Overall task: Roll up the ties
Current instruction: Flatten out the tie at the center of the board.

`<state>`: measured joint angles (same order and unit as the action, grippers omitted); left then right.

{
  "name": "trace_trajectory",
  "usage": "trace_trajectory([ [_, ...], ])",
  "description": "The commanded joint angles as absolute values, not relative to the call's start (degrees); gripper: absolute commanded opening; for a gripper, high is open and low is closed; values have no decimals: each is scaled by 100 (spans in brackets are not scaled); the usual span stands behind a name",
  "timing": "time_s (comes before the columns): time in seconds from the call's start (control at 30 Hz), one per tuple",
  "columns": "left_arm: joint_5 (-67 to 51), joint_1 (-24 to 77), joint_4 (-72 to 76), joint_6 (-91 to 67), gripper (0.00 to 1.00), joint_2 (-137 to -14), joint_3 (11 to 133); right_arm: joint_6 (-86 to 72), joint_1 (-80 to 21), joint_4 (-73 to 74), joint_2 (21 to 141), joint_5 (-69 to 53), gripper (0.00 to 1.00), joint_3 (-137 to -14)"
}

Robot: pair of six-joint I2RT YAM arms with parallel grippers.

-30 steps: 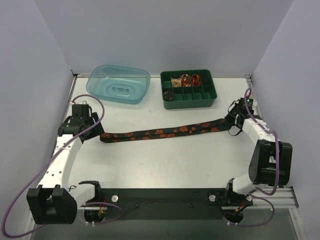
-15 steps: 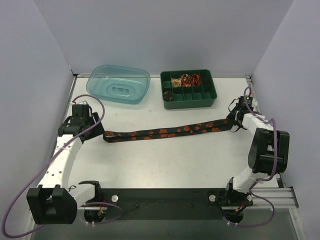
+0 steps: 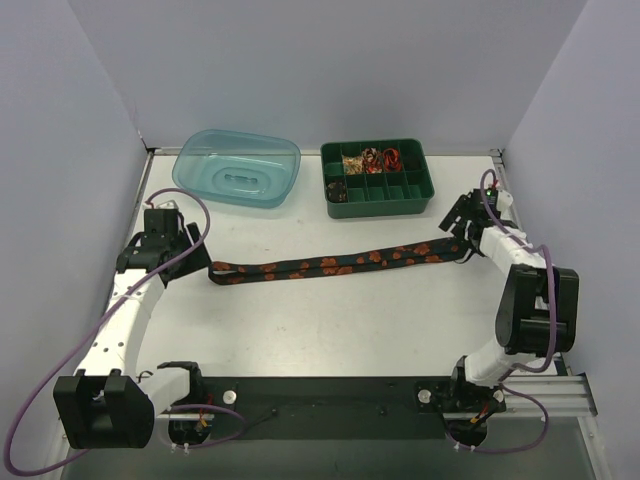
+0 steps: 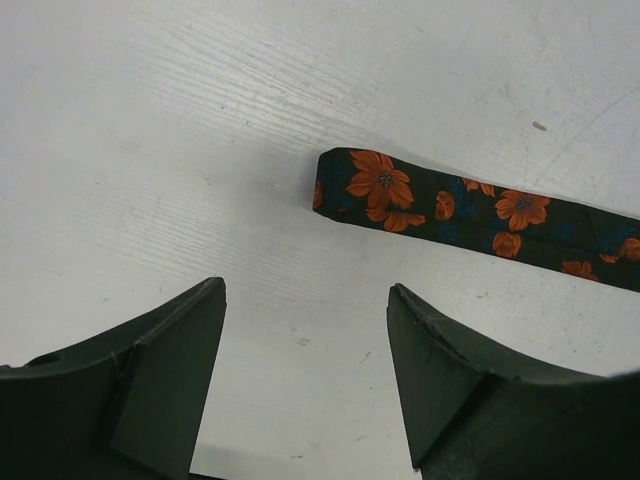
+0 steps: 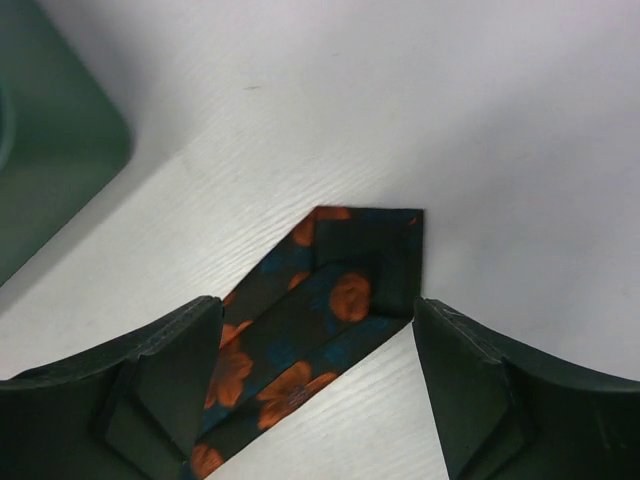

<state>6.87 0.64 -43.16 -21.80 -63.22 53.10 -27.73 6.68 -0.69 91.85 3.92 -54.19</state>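
Note:
One tie (image 3: 335,263), black with orange flowers, lies stretched flat across the table from left to right. Its left end (image 4: 375,190) rests just ahead of my left gripper (image 4: 305,288), which is open and holds nothing. That left gripper (image 3: 193,264) sits at the tie's left tip in the top view. The tie's right end (image 5: 365,270) is folded back on itself and lies on the table between the spread fingers of my right gripper (image 5: 318,305). The right gripper (image 3: 462,236) is open, and I cannot tell whether its fingers touch the fabric.
A green compartment tray (image 3: 378,195) stands at the back centre, with small orange-patterned rolls in its rear cells; its corner (image 5: 50,130) shows left of the right gripper. A translucent blue tub (image 3: 237,167) sits at the back left. Purple cables (image 3: 190,215) loop off both arms.
The right gripper drew the tie's right end further right and back, then opened and let it go. The tie's left end slid slightly right. The left arm has not moved.

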Motion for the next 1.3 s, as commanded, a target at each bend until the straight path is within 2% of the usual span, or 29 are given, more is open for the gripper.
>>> trace_trajectory([
  [0.0, 238, 44, -3920, -2206, 75, -6249, 5247, -2444, 36, 307, 8719, 571, 76, -5581],
  [0.07, 1, 44, -3789, -2232, 75, -6266, 5194, -2365, -437, 439, 8762, 554, 71, -5669],
  [0.17, -490, 114, -3508, -2381, 73, -6267, 5072, -2268, -868, 772, 8991, 440, 45, -5940],
  [0.2, -588, 140, -3402, -2512, 72, -6267, 5010, -2215, -957, 834, 9148, 422, 31, -6011],
  [0.3, -1045, 324, -2745, -2837, 70, -6232, 4773, -2092, -1203, 1265, 9595, 483, 2, -6415],
  [0.33, -1107, 412, -2638, -2908, 69, -6258, 4738, -2074, -1230, 1414, 9693, 536, 0, -6512],
  [0.63, -1046, 1502, -1943, -3392, 67, -6819, 4895, -1916, -1117, 2318, 10625, 1177, 0, -7153],
  [0.9, -1055, 1784, -1539, -3533, 67, -7093, 5036, -1942, -739, 2786, 11267, 949, 0, -7514],
  [1.17, -1134, 2136, -897, -3709, 66, -7725, 4949, -1960, -299, 3023, 11277, 975, 0, -7515],
  [1.23, -1221, 2171, -555, -3770, 61, -7891, 4904, -1951, -220, 3023, 11197, 1002, 0, -7480],
  [1.27, -1248, 2171, -423, -3831, 50, -7945, 4878, -1951, -211, 3023, 11215, 1011, 0, -7488],
])
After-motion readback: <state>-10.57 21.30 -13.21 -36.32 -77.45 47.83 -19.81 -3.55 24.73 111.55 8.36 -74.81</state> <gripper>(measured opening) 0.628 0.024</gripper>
